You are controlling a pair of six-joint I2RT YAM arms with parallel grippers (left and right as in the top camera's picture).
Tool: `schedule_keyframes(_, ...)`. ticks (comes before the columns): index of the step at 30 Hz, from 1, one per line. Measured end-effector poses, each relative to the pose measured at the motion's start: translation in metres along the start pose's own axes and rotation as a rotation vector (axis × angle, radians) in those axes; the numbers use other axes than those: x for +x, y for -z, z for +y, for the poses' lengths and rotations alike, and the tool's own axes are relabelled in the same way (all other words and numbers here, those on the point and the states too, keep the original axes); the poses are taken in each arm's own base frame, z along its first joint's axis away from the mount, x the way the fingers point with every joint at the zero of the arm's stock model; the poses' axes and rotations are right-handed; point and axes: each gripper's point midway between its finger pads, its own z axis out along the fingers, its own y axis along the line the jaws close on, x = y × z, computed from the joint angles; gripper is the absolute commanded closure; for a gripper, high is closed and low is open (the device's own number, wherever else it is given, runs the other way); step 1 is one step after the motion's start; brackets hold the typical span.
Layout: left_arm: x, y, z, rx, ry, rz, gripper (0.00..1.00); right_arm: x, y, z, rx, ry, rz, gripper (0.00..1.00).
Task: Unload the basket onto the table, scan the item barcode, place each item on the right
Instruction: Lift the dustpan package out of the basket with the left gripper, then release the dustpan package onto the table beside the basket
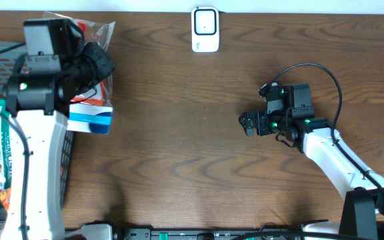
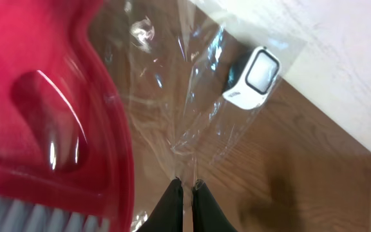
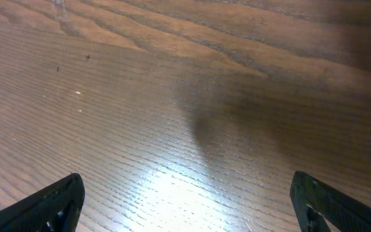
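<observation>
Left fingers [image 2: 174, 205] pinched together on bag film, item hanging at the worktop's far-left corner.
Red brush [image 2: 50, 129] sits in clear bag [image 2: 198, 96], well apart from scanner [image 1: 205, 29] at mid far edge. Right fingers [image 1: 247, 123] spread wide, holding nothing. Risks: thin film slips from the pinch, bag swings or twists when carried, glare off the crinkles blocks the read. Barcode not visible, may face away.

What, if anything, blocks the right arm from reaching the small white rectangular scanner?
Probably nothing: the right gripper is open, only bare wooden table lies between it and the small white rectangular scanner, and the left gripper, shut on the clear plastic bag, is off to the side.
</observation>
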Motion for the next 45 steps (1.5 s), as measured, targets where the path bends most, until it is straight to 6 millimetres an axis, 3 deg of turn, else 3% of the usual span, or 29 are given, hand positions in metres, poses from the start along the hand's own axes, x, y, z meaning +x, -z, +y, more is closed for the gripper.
schedule_keyframes(6, 0.0, -0.017, 0.006, -0.013, 0.007, 0.021, 0.93, 0.0, 0.0, 0.0, 0.0, 0.0, 0.0, 0.01)
schedule_keyframes(13, -0.001, -0.018, 0.002, -0.004, 0.003, 0.015, 0.93, 0.0, 0.0, 0.0, 0.0, 0.0, 0.0, 0.01)
schedule_keyframes(26, 0.019, -0.027, -0.057, 0.117, -0.11, 0.022, 0.93, 0.0, 0.0, 0.0, 0.0, 0.0, 0.0, 0.01)
schedule_keyframes(35, 0.02, -0.03, -0.053, 0.054, -0.125, 0.0, 0.92, 0.0, 0.0, 0.001, -0.008, 0.0, -0.001, 0.01)
schedule_keyframes(38, 0.014, -0.03, -0.046, 0.009, -0.131, -0.031, 0.83, 0.0, 0.0, 0.002, -0.011, 0.001, -0.001, 0.01)
schedule_keyframes(41, 0.009, -0.03, -0.039, -0.033, -0.14, -0.06, 0.64, -0.001, 0.0, 0.002, -0.013, 0.001, -0.002, 0.01)
schedule_keyframes(45, 0.002, -0.029, -0.03, -0.087, -0.149, -0.097, 0.61, -0.001, 0.0, 0.003, -0.015, 0.001, -0.003, 0.01)
